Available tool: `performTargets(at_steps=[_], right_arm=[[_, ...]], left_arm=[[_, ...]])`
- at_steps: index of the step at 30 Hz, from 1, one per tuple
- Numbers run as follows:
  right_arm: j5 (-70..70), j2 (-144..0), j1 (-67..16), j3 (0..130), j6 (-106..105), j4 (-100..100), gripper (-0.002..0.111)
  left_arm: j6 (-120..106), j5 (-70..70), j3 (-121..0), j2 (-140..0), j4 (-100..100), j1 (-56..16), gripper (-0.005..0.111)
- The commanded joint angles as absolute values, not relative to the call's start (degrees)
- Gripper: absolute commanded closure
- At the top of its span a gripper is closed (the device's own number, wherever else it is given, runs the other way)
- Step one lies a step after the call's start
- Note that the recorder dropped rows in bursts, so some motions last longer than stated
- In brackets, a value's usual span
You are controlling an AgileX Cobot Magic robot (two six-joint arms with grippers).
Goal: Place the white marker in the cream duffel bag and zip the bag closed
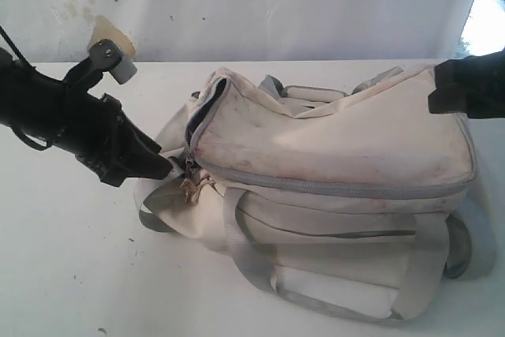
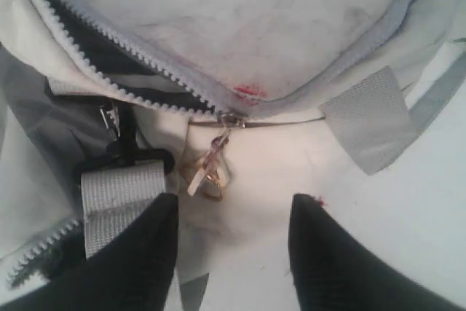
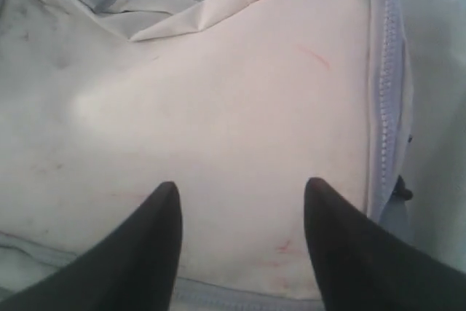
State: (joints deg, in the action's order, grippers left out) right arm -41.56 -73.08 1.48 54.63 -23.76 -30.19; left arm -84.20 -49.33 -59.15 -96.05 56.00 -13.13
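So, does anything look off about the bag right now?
Yes. The cream duffel bag isn't fully zipped: its zipper gapes at the end near the left fingers, showing dark lining. Reddish stains also mark the fabric.

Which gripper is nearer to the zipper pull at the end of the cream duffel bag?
Left. The left gripper sits open just short of the zipper pull at the bag's end; the right gripper is over the opposite end of the cream duffel bag.
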Motion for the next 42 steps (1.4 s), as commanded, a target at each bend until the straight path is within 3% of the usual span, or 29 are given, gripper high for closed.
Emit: performTargets(at_steps=[1, 19, 22, 27, 33, 42], right_arm=[[-46.3, -72.6, 1.7, 54.9, -30.8, -37.2, 0.059], [-52.2, -72.6, 1.7, 54.8, -34.5, -42.1, 0.059], [-52.4, -72.6, 1.7, 54.8, -34.8, -42.2, 0.059], [-53.1, -72.6, 1.7, 54.8, -36.6, -44.1, 0.059], [-53.9, -72.7, 0.8, 54.8, -38.4, -45.4, 0.059], [-47.8, -73.0, -8.1, 54.8, -41.8, -45.2, 0.059]], left_arm=[[-94.3, -45.8, -56.1, -95.4, 66.6, -13.4, 0.054], [-106.7, -40.1, -55.3, -105.2, 84.2, -16.8, 0.053], [-106.7, -39.8, -55.3, -105.8, 81.4, -16.8, 0.066], [-105.8, -41.8, -55.5, -105.9, 75.1, -16.8, 0.107], [-90.4, -45.8, -59.5, -105.5, 61.6, -16.8, 0.107], [-77.2, -55.5, -67.3, -101.4, 52.6, -16.8, 0.107]])
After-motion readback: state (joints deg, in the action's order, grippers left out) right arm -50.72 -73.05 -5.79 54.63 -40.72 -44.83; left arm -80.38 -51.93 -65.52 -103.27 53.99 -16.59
